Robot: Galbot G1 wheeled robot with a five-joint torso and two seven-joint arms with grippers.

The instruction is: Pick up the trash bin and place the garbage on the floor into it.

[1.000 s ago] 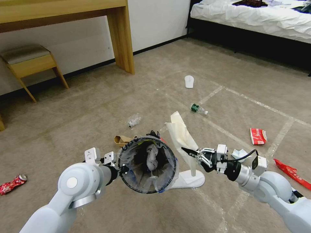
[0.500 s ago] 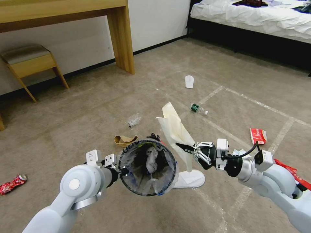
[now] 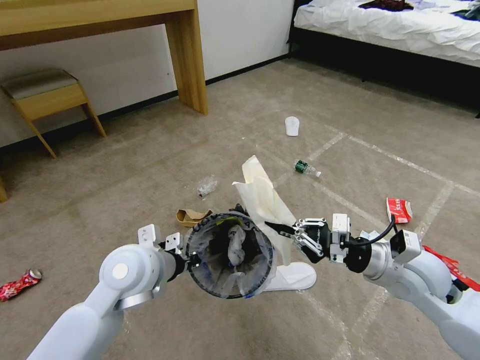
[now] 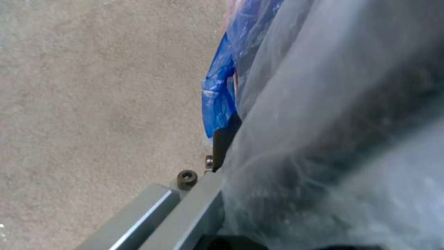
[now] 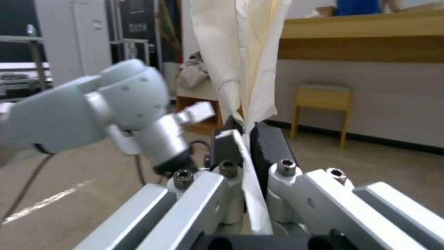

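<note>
Clear plastic lines the black trash bin (image 3: pixel 229 255), which my left fingers (image 3: pixel 190 260) pinch by the rim above the floor (image 3: pixel 150 160) — crumpled white paper sits inside, and the rim's black lettering is unreadable. My right fingers (image 3: pixel 280 230) press together on a white slipper (image 3: pixel 262 192), just beside the bin's mouth — upright.

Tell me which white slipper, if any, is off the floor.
The slipper pinched in the right end effector beside the trash bin; a slipper lies far off on the carpet.
</note>
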